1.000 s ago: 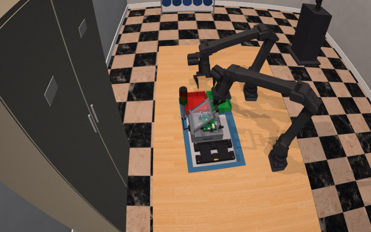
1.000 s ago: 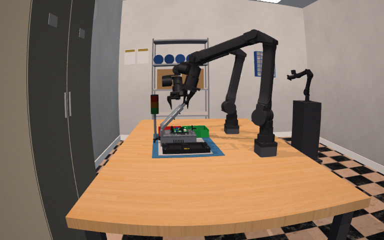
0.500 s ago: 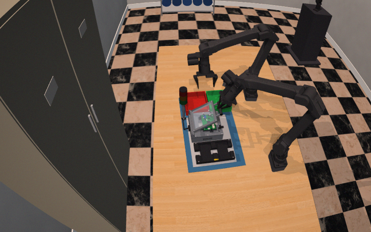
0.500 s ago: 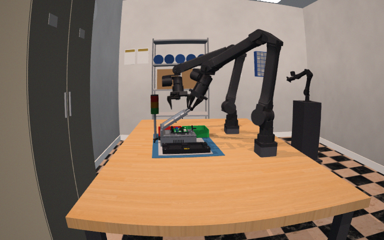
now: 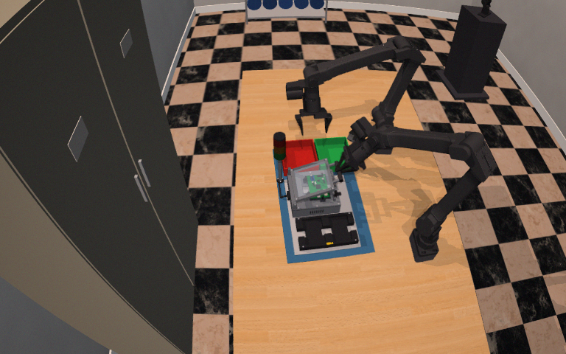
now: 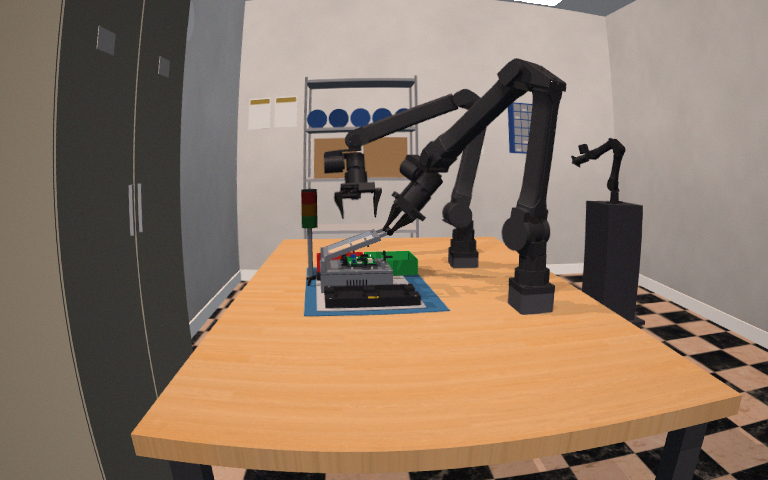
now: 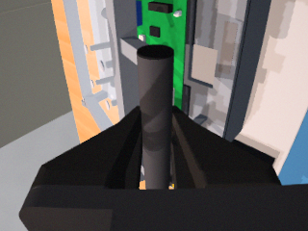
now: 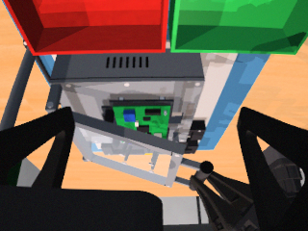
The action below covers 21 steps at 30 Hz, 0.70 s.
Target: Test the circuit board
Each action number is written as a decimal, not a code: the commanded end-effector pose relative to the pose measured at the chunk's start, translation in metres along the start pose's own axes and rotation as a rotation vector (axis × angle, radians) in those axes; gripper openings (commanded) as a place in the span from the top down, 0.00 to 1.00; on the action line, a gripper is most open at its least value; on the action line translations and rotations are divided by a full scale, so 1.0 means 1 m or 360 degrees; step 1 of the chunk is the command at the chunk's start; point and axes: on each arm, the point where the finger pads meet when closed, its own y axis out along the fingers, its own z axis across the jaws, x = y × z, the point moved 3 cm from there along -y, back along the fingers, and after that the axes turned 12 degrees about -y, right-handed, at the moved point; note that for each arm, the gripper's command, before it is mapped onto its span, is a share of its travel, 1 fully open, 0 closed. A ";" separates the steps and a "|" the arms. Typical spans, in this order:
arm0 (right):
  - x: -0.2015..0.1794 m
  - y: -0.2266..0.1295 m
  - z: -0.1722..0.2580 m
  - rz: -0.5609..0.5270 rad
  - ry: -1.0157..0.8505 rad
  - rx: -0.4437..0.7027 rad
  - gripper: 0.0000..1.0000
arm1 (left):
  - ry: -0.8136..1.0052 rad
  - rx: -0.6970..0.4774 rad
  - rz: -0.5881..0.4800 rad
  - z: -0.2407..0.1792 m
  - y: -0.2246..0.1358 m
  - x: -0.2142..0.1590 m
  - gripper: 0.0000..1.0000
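Closing the lid (image 5: 295,194) (image 6: 352,243) (image 8: 125,168), our left tool (image 5: 338,169) (image 6: 389,230) (image 7: 156,115) (image 8: 195,171) grips its dark handle (image 7: 155,87) (image 8: 205,167); beyond it, our right tool (image 5: 313,133) (image 6: 358,216) (image 8: 155,115) gapes wide. Next, we should press downward until latched.
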 end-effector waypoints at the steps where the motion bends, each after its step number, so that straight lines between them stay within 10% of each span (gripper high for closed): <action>1: -0.003 -0.016 0.014 -0.0013 0.0001 0.0062 0.00 | 0.0022 0.0063 0.0002 -0.017 0.012 -0.007 0.91; 21: -0.003 -0.016 0.014 -0.0013 0.0001 0.0062 0.00 | -0.0019 0.0386 -0.0097 -0.034 0.027 -0.003 0.91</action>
